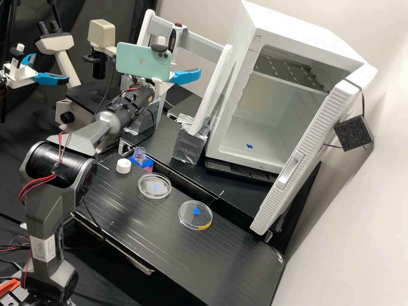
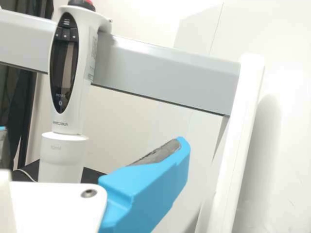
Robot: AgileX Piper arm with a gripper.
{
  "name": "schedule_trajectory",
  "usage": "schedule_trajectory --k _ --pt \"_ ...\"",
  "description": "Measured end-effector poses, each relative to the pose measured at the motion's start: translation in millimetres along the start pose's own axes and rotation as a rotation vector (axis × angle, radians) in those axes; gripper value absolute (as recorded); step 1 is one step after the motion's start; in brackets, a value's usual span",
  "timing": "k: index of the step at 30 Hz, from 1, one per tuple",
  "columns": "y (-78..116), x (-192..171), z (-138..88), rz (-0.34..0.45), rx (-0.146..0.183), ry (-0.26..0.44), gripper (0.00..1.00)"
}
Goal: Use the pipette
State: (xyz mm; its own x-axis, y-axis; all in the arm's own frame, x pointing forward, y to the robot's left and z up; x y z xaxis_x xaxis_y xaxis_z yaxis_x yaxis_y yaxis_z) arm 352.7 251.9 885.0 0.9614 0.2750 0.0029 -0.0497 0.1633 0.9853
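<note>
Grey rail (image 1: 202, 41), upper ctr., high view, bears pipette (image 1: 172, 38): prob. light, slick; take mid-body. My gripper (image 2: 92, 135): spread, empty.

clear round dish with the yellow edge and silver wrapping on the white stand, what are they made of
The clear dish seems glossy plastic, perhaps glass: see-through, with a glinting rim. The silver wrapping looks like metallic tape or foil: creased and shiny.

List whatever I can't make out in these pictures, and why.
- Lower end of the pipette: wrist view, behind the gripper; high view, behind the phone.
- One blue finger: wrist view, cut off by the edge.
- Any clear liquid in the petri dishes: high view, too small to tell.
</note>
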Motion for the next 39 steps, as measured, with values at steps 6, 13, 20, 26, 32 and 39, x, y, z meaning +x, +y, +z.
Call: schedule_trajectory --k 6,13,20,26,32,39 --pt "0.9 1 -2 0.003 0.000 0.003 0.00" --pt "1.6 2 -2 -0.006 -0.004 -0.004 0.00" --pt "-0.5 6 -7 -0.014 0.001 -0.003 0.00" --pt "0.0 9 -10 -0.010 -0.005 -0.001 0.00" --pt "-0.5 11 -14 -0.008 0.002 0.002 0.00" --pt "-4.8 10 -18 -0.035 0.004 0.012 0.00"
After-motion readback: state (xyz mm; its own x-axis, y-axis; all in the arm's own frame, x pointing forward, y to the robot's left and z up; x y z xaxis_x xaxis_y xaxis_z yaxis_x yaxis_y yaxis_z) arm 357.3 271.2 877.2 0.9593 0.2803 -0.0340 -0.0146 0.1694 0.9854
